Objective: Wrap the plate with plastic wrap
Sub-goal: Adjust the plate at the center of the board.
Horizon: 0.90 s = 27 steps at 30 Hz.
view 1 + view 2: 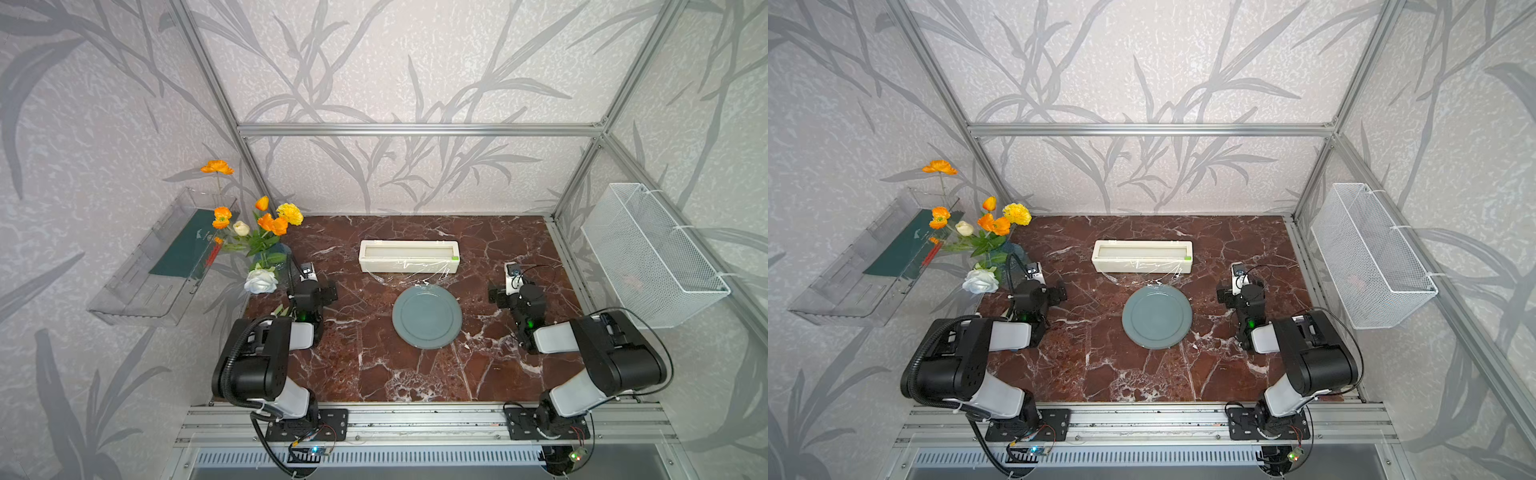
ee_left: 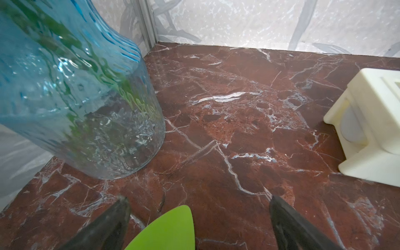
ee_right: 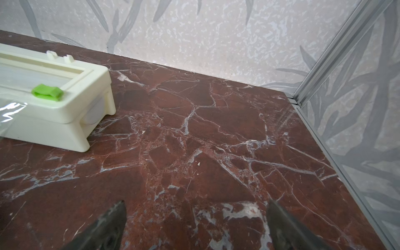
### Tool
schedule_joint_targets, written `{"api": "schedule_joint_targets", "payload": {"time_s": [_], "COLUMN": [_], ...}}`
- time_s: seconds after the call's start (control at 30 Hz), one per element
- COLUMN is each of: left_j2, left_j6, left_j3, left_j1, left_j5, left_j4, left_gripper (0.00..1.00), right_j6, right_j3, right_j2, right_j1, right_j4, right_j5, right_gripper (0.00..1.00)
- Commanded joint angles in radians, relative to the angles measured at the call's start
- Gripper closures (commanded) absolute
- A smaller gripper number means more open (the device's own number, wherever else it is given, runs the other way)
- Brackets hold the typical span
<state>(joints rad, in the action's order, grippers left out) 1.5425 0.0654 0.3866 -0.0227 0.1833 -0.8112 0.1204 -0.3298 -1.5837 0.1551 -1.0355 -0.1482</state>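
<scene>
The left gripper (image 2: 199,200) was wide apart and held nothing. It hung low over the table (image 1: 374,361). The right gripper (image 3: 195,203) was wide apart too, and it also held nothing.

The plate (image 1: 427,316) lay flat on the table between the two grippers. It sat to the right of the left gripper and to the left of the right gripper, well apart from both. It showed in both top views (image 1: 1157,316).

A long cream box (image 1: 409,255) lay in front of the grippers, past the plate. From the left gripper it was ahead and to the right. From the right gripper it was ahead and to the left. A green tab (image 3: 47,92) sat on top of the box, at the end nearer the right gripper.

The plastic wrap (image 1: 409,272) hung out of the front of the box. It was shiny and crinkled, and it came down close to the far rim of the plate. I could not tell if it touched the plate. The wrap was not over the plate yet.

A blue glass vase (image 2: 75,97) stood just ahead and to the left of the left gripper. It had flowers (image 1: 266,224) in it. A green leaf (image 2: 168,229) lay right under the left gripper.
</scene>
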Motion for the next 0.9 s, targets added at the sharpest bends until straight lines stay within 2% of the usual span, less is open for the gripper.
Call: {"api": "schedule_joint_targets", "payload": {"time_s": [0.0,0.87], "left_j2": [-0.024,-0.026], "left_j6": [0.007,0.003], "left_j3": [0.019,0.018], "left_j1": [-0.004,-0.003], "left_j5": [-0.015,-0.017], "left_j4": [0.007,0.003], "left_gripper": [0.01,0.01], "right_j6": [-0.005,-0.004], "right_j3": [-0.005,0.000], "right_j2": [-0.008,-0.009], "right_j1": [0.003,0.006], "right_j4": [-0.028,-0.038], "right_j5": [-0.008,-0.012], "right_gripper": [0.01,0.01]}}
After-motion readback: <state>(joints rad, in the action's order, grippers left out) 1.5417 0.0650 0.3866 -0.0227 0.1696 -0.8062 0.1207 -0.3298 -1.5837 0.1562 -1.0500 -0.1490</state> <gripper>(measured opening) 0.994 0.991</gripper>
